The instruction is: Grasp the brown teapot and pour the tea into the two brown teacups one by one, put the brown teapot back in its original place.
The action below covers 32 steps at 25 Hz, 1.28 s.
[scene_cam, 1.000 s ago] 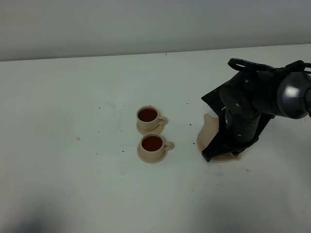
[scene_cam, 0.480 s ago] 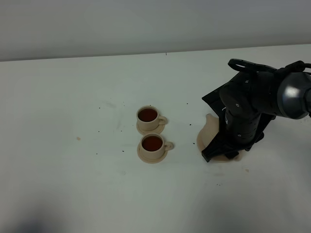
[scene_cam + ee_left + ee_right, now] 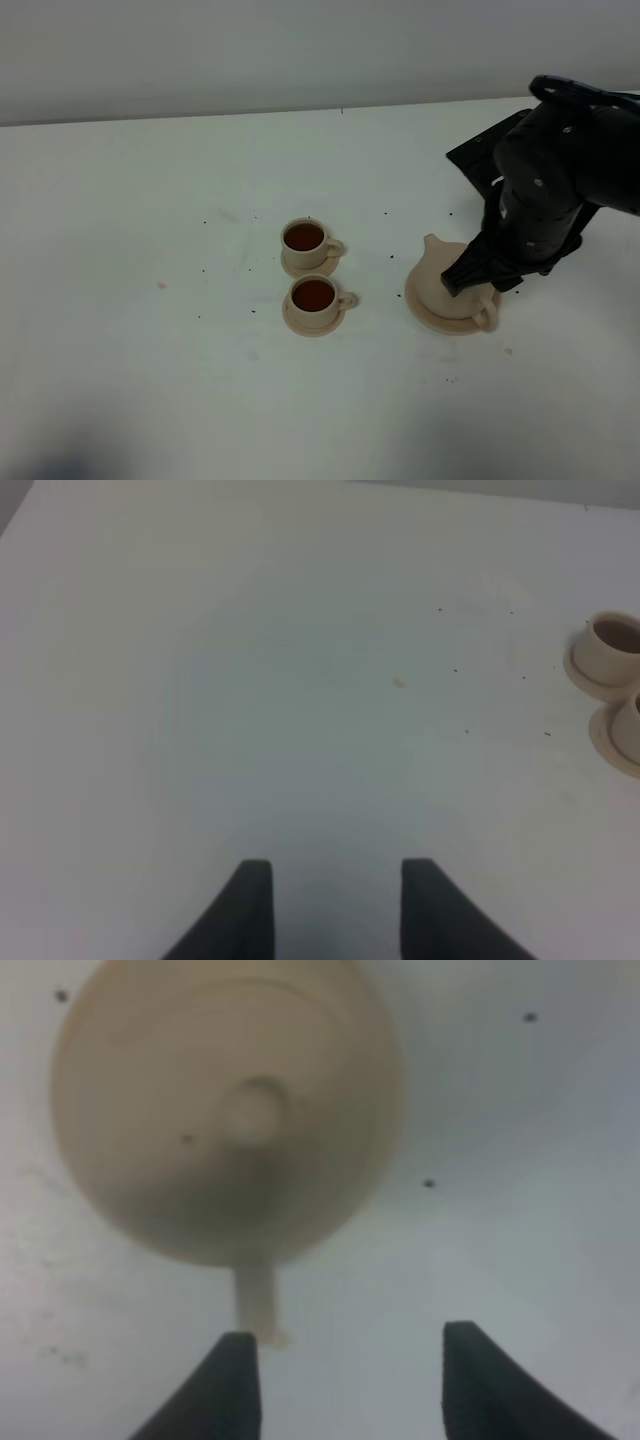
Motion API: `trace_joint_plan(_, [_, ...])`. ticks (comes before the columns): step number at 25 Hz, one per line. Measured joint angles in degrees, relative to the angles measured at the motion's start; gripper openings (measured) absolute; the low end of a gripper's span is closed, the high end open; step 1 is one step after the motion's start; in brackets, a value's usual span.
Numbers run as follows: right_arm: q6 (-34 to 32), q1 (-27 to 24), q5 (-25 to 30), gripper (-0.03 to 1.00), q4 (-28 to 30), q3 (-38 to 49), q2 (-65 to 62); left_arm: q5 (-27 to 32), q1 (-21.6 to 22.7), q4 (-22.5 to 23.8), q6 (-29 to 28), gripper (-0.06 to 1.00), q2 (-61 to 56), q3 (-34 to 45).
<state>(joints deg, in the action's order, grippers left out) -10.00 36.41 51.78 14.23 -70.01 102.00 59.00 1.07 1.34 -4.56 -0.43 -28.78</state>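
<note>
The squat tan ceramic teapot (image 3: 447, 283) sits on its flat round tan plate (image 3: 430, 312); the right tool (image 3: 345, 1375), at its 3 o'clock, is released, gripping nothing.

This looked like a robot test bench in a lab: a bare white table (image 3: 150, 380) against a plain grey wall (image 3: 250, 50), with a black robot arm (image 3: 560, 180) above it.
</note>
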Motion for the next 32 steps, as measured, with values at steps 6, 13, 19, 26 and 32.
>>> trace_joint_plan(6, [2.7,-7.8,6.9,0.42,-4.5,0.0,-2.8,0.0,0.0,0.0,0.0,0.32,0.0,0.0])
trace_joint_plan(13, [4.3,-16.6,13.5,0.39,-6.8,0.2,-8.4,0.0,0.0,0.0,0.0,0.32,0.0,0.0])
trace_joint_plan(19, [5.1,-23.5,17.3,0.37,-7.7,4.3,-16.7,0.0,0.0,0.0,0.0,0.32,0.0,0.0])
trace_joint_plan(26, [5.1,-28.6,17.6,0.37,-8.7,15.0,-30.3,0.0,0.0,0.0,0.0,0.32,0.0,0.0])
trace_joint_plan(32, [4.9,-28.8,17.6,0.37,-9.0,26.2,-44.0,0.0,0.0,0.0,0.0,0.32,0.0,0.0])
